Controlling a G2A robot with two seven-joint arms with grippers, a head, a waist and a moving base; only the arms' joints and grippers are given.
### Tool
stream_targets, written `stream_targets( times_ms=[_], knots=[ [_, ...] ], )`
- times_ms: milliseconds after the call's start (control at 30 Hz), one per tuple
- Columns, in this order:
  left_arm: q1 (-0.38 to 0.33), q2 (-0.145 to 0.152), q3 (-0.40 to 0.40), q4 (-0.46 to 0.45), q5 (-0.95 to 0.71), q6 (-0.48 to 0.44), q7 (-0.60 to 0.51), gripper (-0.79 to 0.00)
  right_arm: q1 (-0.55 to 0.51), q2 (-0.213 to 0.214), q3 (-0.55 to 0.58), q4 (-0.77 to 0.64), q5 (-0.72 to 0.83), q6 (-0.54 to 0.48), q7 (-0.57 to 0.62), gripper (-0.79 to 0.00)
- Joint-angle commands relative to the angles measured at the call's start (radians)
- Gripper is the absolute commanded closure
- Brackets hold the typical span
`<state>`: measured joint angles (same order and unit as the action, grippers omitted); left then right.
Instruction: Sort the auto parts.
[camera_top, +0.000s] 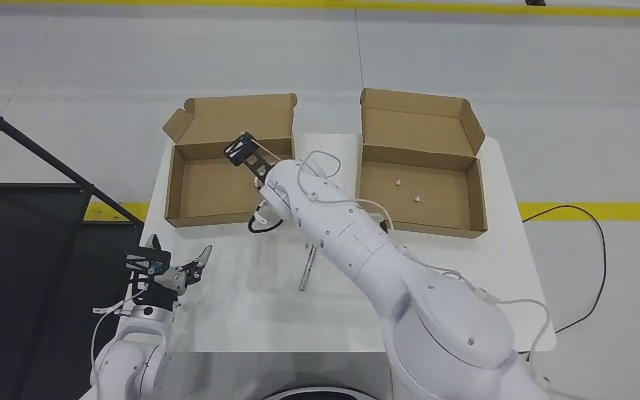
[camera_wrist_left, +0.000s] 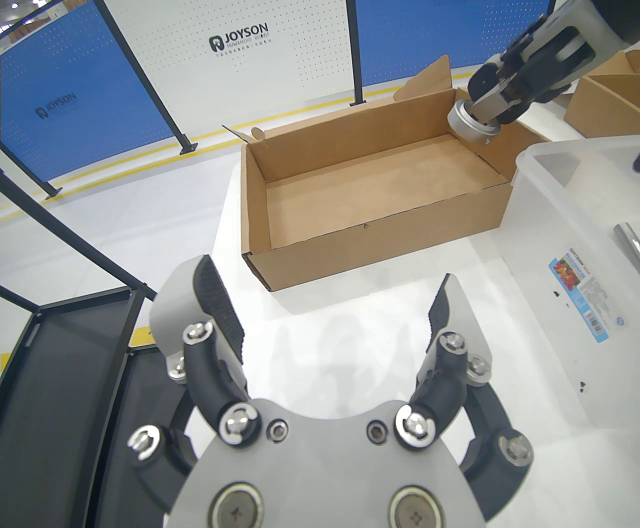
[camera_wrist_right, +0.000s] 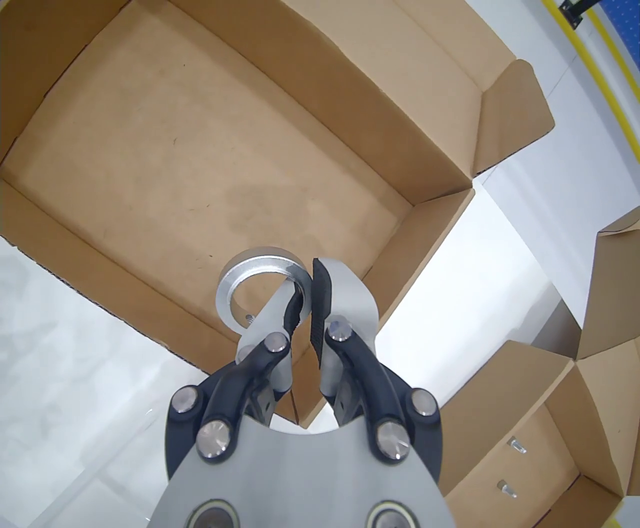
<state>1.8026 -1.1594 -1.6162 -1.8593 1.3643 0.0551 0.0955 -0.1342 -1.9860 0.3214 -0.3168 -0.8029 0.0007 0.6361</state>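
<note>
My right gripper (camera_wrist_right: 306, 295) is shut on the rim of a silver metal ring (camera_wrist_right: 260, 282) and holds it over the near right corner of the left cardboard box (camera_wrist_right: 200, 150). From above, that gripper (camera_top: 243, 150) hangs over the box (camera_top: 205, 190), whose floor is bare. The left wrist view shows the same ring (camera_wrist_left: 467, 122) pinched above the box's (camera_wrist_left: 350, 170) right end. My left gripper (camera_wrist_left: 335, 305) is open over the white table, near its front left corner (camera_top: 200, 262), with nothing between its fingers.
The right cardboard box (camera_top: 420, 200) holds two small pale parts (camera_top: 399, 182), also seen as small bolts (camera_wrist_right: 517, 445). A clear plastic bin (camera_wrist_left: 575, 200) sits between the boxes and the table's front, with a metal rod (camera_top: 307, 268) lying in it.
</note>
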Motion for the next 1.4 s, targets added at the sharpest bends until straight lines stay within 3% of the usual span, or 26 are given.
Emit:
stream_targets(
  times_ms=[0,33,67,100,633,833,933,1033,1233,1367],
  knots=[
    [0.0,0.0,0.0,0.0,0.0,0.0,0.0,-0.785,0.003,-0.012,0.004,0.024,0.003,-0.012,0.001,0.0],
    [0.0,0.0,0.0,0.0,0.0,0.0,0.0,-0.785,0.005,-0.017,0.005,0.035,0.003,-0.016,0.001,-0.16],
    [0.0,0.0,0.0,0.0,0.0,0.0,0.0,-0.785,0.007,-0.021,0.006,0.042,0.002,-0.021,0.0,-0.24],
    [0.0,0.0,0.0,0.0,0.0,0.0,0.0,-0.785,0.007,-0.023,0.006,0.048,0.002,-0.024,0.0,-0.259],
    [0.0,0.0,0.0,0.0,0.0,0.0,0.0,-0.785,0.041,-0.021,0.008,0.062,-0.004,-0.061,-0.014,-0.252],
    [0.0,0.0,0.0,0.0,0.0,0.0,0.0,-0.785,0.081,-0.013,0.012,0.065,-0.035,-0.199,-0.075,-0.376],
    [-0.001,0.0,-0.001,0.0,0.001,0.001,0.0,-0.785,0.099,-0.003,0.02,0.069,-0.047,-0.271,-0.122,-0.391],
    [-0.011,0.0,-0.015,-0.001,0.007,-0.007,-0.002,-0.785,0.108,0.013,0.033,0.072,-0.048,-0.363,-0.183,-0.474],
    [-0.027,0.005,-0.048,-0.011,0.027,-0.083,-0.001,-0.785,0.113,0.064,0.061,0.099,-0.057,-0.573,-0.381,-0.48],
    [-0.044,0.01,-0.077,-0.03,-0.01,-0.184,-0.013,-0.785,0.111,0.105,0.07,0.125,-0.085,-0.691,-0.53,-0.486]
  ],
)
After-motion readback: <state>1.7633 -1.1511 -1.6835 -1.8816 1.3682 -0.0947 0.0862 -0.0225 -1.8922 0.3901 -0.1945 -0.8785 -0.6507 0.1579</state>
